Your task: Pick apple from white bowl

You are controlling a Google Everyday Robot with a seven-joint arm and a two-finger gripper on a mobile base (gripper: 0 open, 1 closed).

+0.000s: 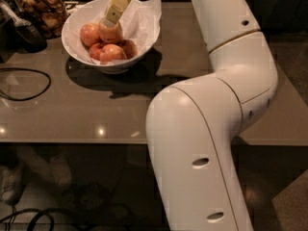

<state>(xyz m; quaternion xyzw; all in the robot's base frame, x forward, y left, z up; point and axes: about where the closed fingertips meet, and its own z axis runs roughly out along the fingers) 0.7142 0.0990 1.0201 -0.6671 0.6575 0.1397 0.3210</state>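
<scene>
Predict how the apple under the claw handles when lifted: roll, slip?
The apple, right under the claw in the white bowl, looks round and smooth-skinned, so it may slip or roll if gripped off-centre. It rests on other apples, which will probably shift once it lifts. Its full shape suggests it is rigid.

The bowl [142, 43] is set on the counter [86, 114], toward its back left. The apple [112, 34] is seated in the bowl at the top of the heap, with other apples [111, 53] packed before and beside it. The gripper [109, 22] is positioned right at the apple's top, reaching in from behind. A jar [44, 9] is placed behind and left of the bowl. A cable [29, 93] is laid before the bowl, to the left. The arm [202, 129] is seen at the front right.
</scene>
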